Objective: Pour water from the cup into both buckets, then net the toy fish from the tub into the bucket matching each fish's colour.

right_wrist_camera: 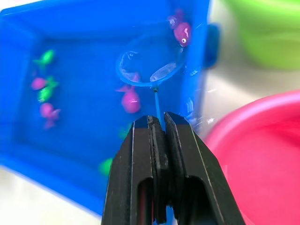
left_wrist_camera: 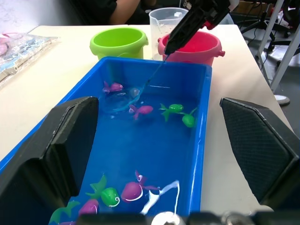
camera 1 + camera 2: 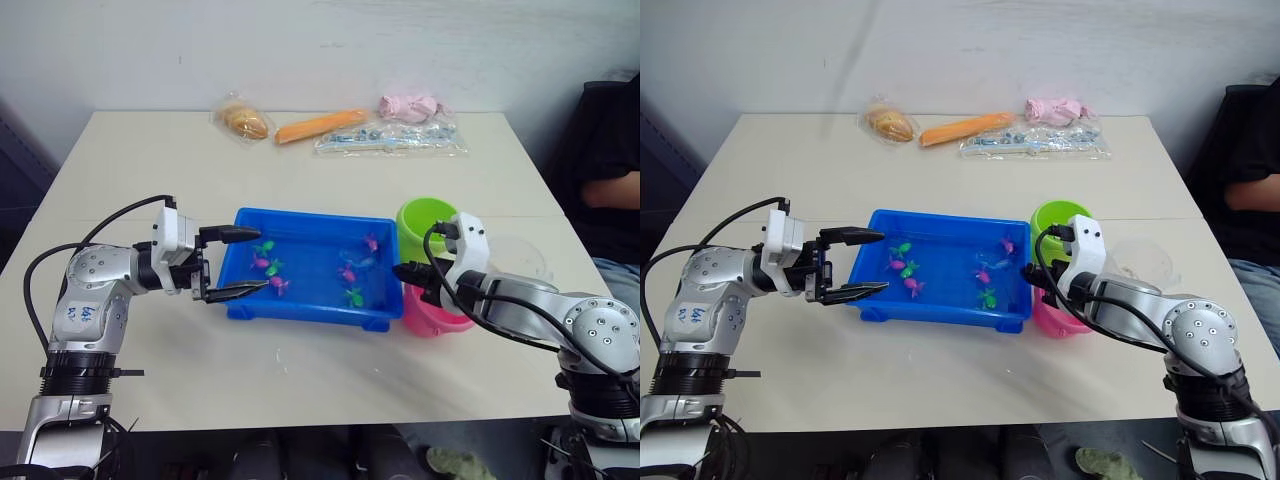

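- Net point(image 1: 149, 67), centre frame in the tub point(image 3: 300, 300): light, thin whippy handle; I pinch low.
- Right gripper point(image 1: 157, 123) is clenched on it.
- Left gripper point(image 3: 235, 262) is spread, empty.

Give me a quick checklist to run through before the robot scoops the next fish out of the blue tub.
1. Right claw shut on the thin blue handle of the small blue-rimmed mesh net: ok.
2. Net hoop down in the shallow bright blue plastic tub: ok.
3. Pink toy fish beside the hoop, not yet inside it: not ok.
4. Round pink plastic bucket and lime green plastic bucket upright beside the tub: ok.
5. Left claw open at the tub's near end, off the fish: ok.
6. Water in the buckets: cannot tell.
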`<action>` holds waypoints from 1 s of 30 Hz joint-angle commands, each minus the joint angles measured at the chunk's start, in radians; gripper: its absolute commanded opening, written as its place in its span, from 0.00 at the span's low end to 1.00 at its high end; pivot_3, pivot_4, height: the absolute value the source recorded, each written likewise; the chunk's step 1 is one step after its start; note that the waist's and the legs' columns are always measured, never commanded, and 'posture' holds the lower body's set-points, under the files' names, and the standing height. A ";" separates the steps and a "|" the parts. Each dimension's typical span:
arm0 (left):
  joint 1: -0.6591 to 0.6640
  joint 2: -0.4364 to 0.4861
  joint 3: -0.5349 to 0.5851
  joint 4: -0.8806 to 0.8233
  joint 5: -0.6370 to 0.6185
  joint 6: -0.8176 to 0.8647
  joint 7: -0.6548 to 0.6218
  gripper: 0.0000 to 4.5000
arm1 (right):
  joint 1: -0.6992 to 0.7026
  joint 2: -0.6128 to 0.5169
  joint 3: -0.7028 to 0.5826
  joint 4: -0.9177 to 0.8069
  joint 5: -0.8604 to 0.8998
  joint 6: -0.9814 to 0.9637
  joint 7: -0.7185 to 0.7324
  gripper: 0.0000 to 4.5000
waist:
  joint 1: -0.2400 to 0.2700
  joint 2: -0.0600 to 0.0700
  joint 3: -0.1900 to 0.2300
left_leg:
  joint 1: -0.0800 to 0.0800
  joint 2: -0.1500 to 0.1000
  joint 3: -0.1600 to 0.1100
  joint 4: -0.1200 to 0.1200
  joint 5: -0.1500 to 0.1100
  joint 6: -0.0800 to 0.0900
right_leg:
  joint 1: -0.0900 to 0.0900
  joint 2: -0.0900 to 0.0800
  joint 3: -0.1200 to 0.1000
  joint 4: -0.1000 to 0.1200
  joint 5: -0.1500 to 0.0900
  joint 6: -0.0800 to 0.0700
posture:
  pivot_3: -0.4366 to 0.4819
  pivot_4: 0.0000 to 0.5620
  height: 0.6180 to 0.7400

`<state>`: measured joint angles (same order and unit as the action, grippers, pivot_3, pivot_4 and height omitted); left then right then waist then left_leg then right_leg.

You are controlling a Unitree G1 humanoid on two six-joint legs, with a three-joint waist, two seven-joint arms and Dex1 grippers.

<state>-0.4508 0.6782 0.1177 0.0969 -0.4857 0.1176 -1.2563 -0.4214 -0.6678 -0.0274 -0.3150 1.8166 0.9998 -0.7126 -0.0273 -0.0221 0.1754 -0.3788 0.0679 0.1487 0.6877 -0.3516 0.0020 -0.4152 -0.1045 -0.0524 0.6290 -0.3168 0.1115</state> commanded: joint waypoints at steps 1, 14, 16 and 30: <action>-0.014 0.000 0.011 -0.005 -0.004 -0.013 0.002 0.99 | 0.006 -0.019 0.006 -0.032 0.071 -0.040 -0.040 0.00 | 0.000 0.000 0.000 | 0.000 0.000 0.000 0.000 0.000 0.000 | 0.000 0.000 0.000 0.000 0.000 0.000 | 0.48 0.27 1.00; -0.012 -0.010 0.009 -0.007 -0.001 -0.020 0.011 0.99 | 0.003 -0.054 0.015 -0.017 0.020 -0.079 -0.051 0.00 | 0.000 0.000 0.000 | 0.000 0.000 0.000 0.000 0.000 0.000 | 0.000 0.000 0.000 0.000 0.000 0.000 | 0.48 0.27 1.00; -0.011 -0.011 0.009 -0.006 0.000 -0.022 0.012 0.99 | -0.006 -0.054 0.016 -0.021 -0.017 -0.070 -0.019 0.00 | 0.000 0.000 0.000 | 0.000 0.000 0.000 0.000 0.000 0.000 | 0.000 0.000 0.000 -0.001 0.000 0.000 | 0.48 0.27 1.00; -0.008 -0.016 0.007 0.010 0.003 -0.042 0.014 0.99 | 0.061 -0.090 0.001 -0.221 -0.467 -0.083 0.529 0.00 | 0.001 0.000 0.000 | 0.000 0.000 0.000 -0.001 0.000 0.000 | 0.000 0.000 0.000 -0.001 0.000 0.000 | 0.48 0.27 1.00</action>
<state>-0.4518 0.6628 0.1165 0.1107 -0.4828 0.0886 -1.2408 -0.3694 -0.7338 0.0002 -0.4594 1.4058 0.9507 -0.2938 -0.0258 -0.0221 0.1755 -0.3790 0.0672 0.1485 0.6864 -0.3517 0.0022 -0.4153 -0.1043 -0.0527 0.6282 -0.3166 0.1118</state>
